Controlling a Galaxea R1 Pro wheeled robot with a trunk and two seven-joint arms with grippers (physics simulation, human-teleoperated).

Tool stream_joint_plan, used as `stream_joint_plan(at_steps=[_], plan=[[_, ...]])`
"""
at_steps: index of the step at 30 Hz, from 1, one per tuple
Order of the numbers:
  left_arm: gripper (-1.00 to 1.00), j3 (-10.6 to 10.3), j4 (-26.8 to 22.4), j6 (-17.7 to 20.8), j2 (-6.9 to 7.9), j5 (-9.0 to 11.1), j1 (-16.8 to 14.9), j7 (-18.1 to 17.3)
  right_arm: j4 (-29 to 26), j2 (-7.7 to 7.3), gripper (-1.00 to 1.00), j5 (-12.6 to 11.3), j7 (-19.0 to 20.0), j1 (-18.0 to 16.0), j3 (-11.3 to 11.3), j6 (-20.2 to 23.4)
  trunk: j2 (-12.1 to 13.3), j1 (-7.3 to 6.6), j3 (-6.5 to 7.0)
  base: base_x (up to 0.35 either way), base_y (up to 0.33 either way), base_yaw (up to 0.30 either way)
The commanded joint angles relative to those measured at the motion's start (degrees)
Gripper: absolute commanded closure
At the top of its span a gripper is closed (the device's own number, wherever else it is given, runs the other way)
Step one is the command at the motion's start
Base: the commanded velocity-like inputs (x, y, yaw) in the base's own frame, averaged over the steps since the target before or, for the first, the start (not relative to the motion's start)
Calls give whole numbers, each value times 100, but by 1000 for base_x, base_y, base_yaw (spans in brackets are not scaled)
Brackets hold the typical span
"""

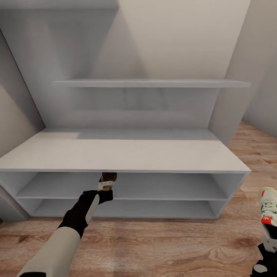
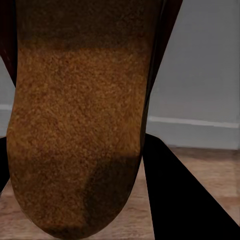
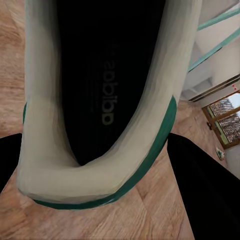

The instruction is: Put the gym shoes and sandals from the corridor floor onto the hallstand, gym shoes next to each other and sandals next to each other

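**Q.** What is seen nearest the lens, and why is it held so?

**A.** A sandal (image 2: 75, 120) is pressed close before the left wrist camera, its grainy, suede-like brown footbed and rounded end presented lengthwise between the dark fingers (image 2: 180, 195). In the head view the left gripper (image 1: 106, 186) is closed on this sandal at the front edge of the hallstand (image 1: 123, 154), level with the upper open shelf; it is judged that a placement there is being prepared, so that the sandal is kept off the corridor floor (image 1: 154, 246).

**Q.** And the other arm?

**A.** A gym shoe (image 1: 268, 206) is clamped upright by the right gripper (image 1: 270, 234) at the stand's right end, above the planks. Its pale collar, green trim and black insole are shown in the right wrist view (image 3: 107, 100).

**Q.** How is the stand made?

**A.** Matte, pale grey-white panels are seen: a broad flat top, two long open shelves, a tall back and a floating shelf (image 1: 152, 83). The floor is wood-grained.
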Motion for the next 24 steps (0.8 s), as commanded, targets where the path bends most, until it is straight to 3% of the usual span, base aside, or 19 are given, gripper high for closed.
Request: stream_joint_plan(at_steps=[1,24], plan=[[100,17,-7,33,-3,30,-2,-6,7,-1,100,10,-28,-4,21,-7,-2,1,-5,114,0,0],[100,17,21,33,-3,30,-2,-6,7,-1,100,12,-28,-4,21,-7,-2,1,-5,42,0,0]])
